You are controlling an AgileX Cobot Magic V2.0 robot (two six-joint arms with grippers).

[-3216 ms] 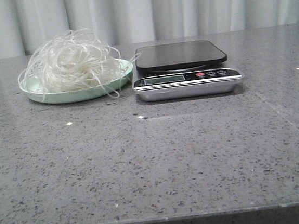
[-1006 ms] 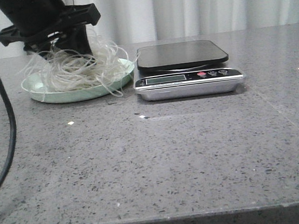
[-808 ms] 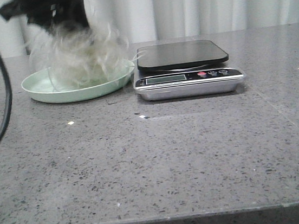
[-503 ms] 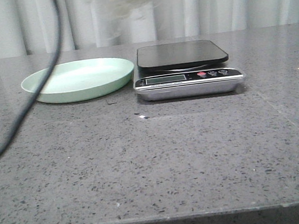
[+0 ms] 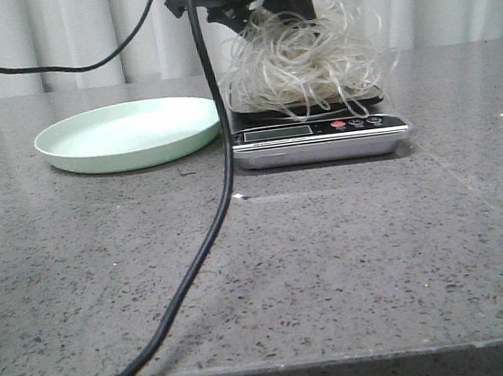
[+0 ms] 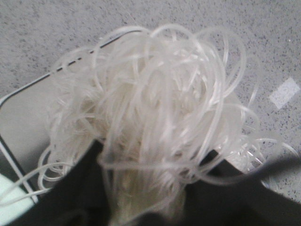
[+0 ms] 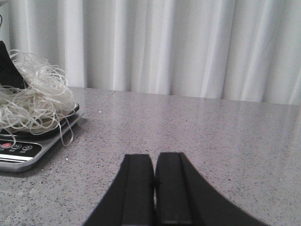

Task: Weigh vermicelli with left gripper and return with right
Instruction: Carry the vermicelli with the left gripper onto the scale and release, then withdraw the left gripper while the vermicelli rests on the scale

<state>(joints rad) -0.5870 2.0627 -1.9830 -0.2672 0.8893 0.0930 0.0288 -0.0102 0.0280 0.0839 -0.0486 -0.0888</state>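
Note:
The vermicelli (image 5: 301, 56), a fluffy tangle of whitish strands, sits on the black platform of the kitchen scale (image 5: 319, 136). My left gripper (image 5: 251, 0) is right above it, its black jaws closed into the top of the tangle. In the left wrist view the strands (image 6: 160, 103) fill the gap between the jaws of my left gripper (image 6: 150, 160), with the scale platform (image 6: 26, 117) beneath. My right gripper (image 7: 154, 157) is shut and empty, low over the table to the right of the scale (image 7: 19, 151) and vermicelli (image 7: 33, 101). It is out of the front view.
The pale mint-green plate (image 5: 130, 134) stands bare to the left of the scale. A black cable (image 5: 219, 183) hangs from the left arm and trails down across the table's front. White curtains hang behind the grey speckled table (image 5: 334, 260).
My left gripper took hold of the vermicelli on the plate, lifted it and carried it right onto the scale. The plate is now bare.

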